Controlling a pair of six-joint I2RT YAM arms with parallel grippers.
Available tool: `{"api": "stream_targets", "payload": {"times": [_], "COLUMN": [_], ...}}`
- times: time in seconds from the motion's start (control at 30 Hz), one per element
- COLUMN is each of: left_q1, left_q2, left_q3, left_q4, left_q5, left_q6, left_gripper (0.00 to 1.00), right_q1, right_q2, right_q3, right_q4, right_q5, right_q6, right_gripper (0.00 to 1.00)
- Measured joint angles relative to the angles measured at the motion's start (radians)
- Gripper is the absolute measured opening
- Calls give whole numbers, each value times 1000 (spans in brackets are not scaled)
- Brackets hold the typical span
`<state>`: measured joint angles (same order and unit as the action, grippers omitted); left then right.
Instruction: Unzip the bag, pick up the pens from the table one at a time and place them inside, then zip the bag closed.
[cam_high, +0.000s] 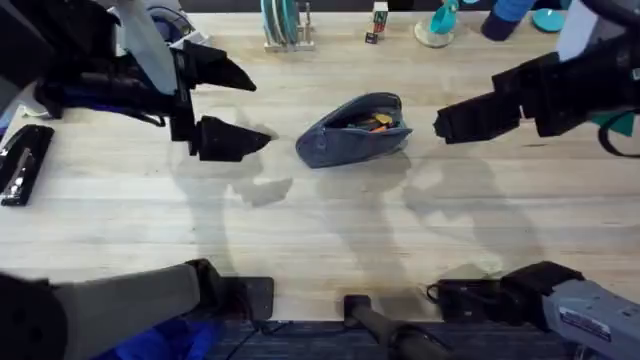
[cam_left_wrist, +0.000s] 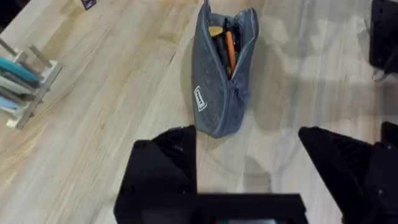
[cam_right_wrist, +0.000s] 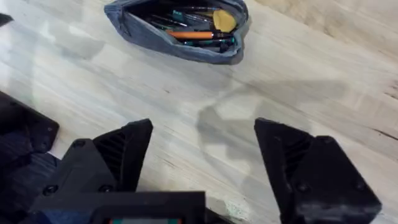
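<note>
Lying unzipped between both wide-spread jaws, the bag (cam_high: 356, 128) holds the pens (cam_high: 375, 122), untouched.

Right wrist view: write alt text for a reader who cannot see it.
An unzipped blue-grey pencil pouch lies on a light wooden table, its mouth gaping to show an orange pen among darker pens inside. In the foreground the right gripper hangs open and empty, its two black fingers spread wide, short of the pouch.
</note>
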<state>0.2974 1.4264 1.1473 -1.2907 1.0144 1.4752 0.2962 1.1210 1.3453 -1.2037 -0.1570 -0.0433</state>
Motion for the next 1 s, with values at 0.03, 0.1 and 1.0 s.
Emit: {"api": "stream_targets", "payload": {"times": [0.03,0.1,1.0], "left_q1": [0,0,0], "left_q2": [12,40,311], "left_q3": [0,0,0], "left_q4": [0,0,-63], "left_q5": [5,17,94], "left_q6": [14,46,441], "left_gripper": [993,995,995], "right_q1": [0,0,0], "right_q2": [0,0,12], "right_q3": [0,0,0], "right_q4": [0,0,0], "right_q5": [0,0,0], "right_q6": [0,2,26], "right_gripper": [996,996,996]}}
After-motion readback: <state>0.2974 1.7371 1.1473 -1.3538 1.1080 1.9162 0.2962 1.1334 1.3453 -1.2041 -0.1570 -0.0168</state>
